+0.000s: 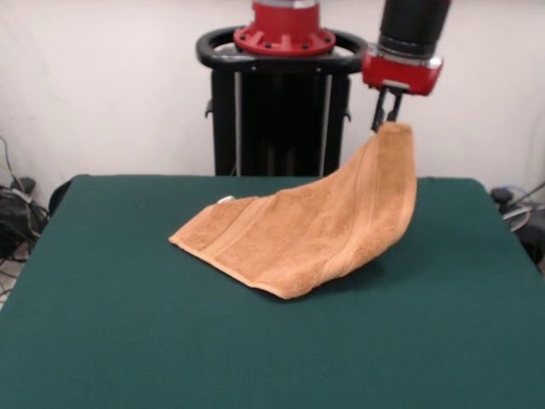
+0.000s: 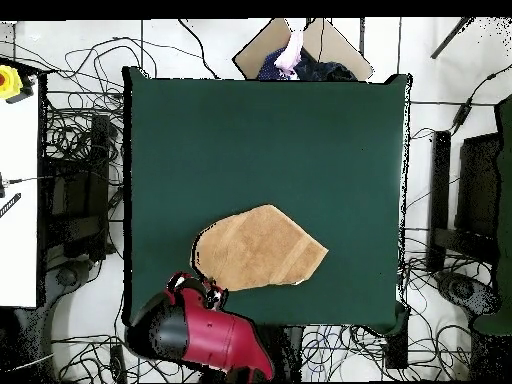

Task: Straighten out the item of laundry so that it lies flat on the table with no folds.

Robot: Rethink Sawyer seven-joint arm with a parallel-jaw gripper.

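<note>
The tan-orange towel [image 1: 306,226] lies partly on the dark green table [image 1: 128,324], with its left part resting flat and its right corner lifted high in the air. My gripper [image 1: 387,119] is shut on that raised corner, well above the table at the far right. A woven band runs along the hanging edge, and a small white tag [image 1: 225,200] shows at the far left edge. In the overhead view the towel [image 2: 262,248] lies near the table's [image 2: 300,140] bottom edge, with my red and black arm [image 2: 200,335] over its lower left corner, the gripper partly in view.
The robot's black pedestal [image 1: 281,111] stands behind the table's far edge. Cables [image 2: 70,190] lie on the floor around the table. A box with pink and dark cloths shows at the top edge of the overhead view, off the table.
</note>
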